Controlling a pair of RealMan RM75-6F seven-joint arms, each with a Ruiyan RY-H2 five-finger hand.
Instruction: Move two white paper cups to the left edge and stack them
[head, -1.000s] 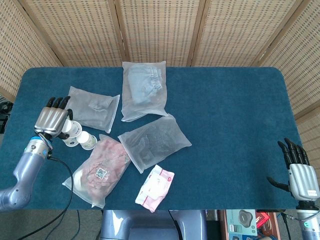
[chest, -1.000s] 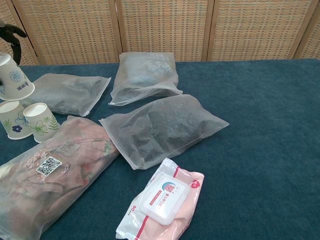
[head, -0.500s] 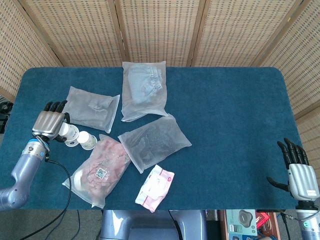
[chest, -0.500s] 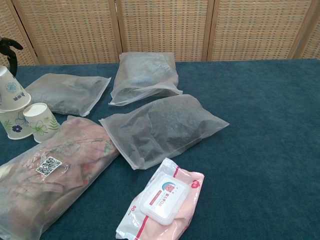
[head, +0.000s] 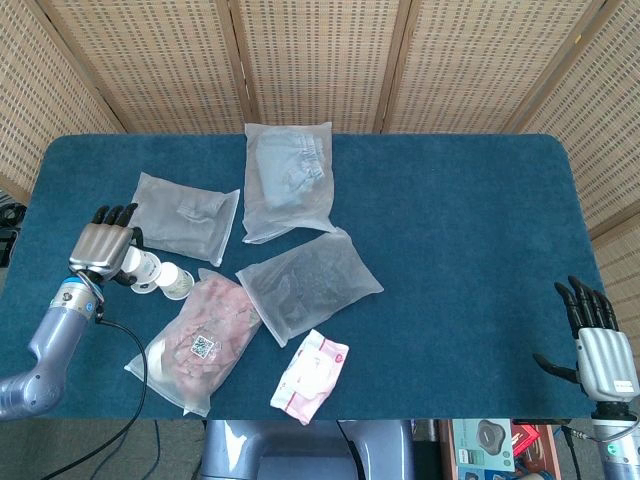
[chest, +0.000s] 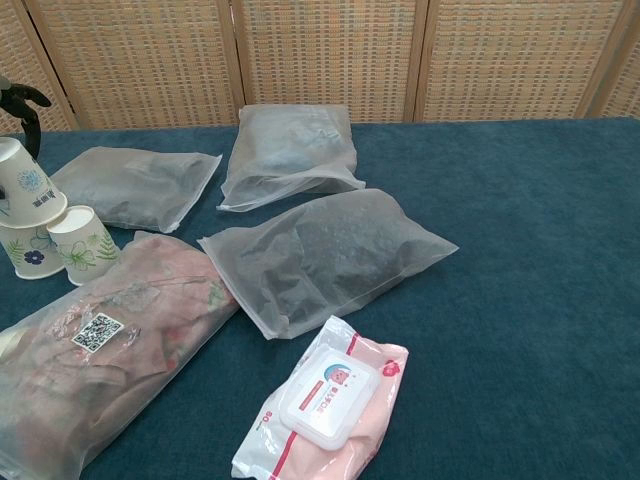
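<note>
Three paper cups cluster near the table's (head: 480, 200) left edge in the head view; the left hand (head: 100, 246) grips the tilted cup (head: 131, 262) over a second cup (head: 148, 284), and the right hand (head: 600, 345) hangs empty, fingers spread, off the near right corner. The chest view shows the tilted cup (chest: 28, 187) sitting partly over the second cup (chest: 25, 249), the third cup (chest: 85, 243) just beside them

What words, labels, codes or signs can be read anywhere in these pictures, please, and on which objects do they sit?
QR code label: on the pink bag; a code only, and any text beside it is too small to read.
Wet wipes pack: print and a round picture on its lid, too blurred to read.
Held paper cup: a blue flower with dark lettering beneath, too small to read.
Two standing paper cups: floral prints, no text visible.
</note>
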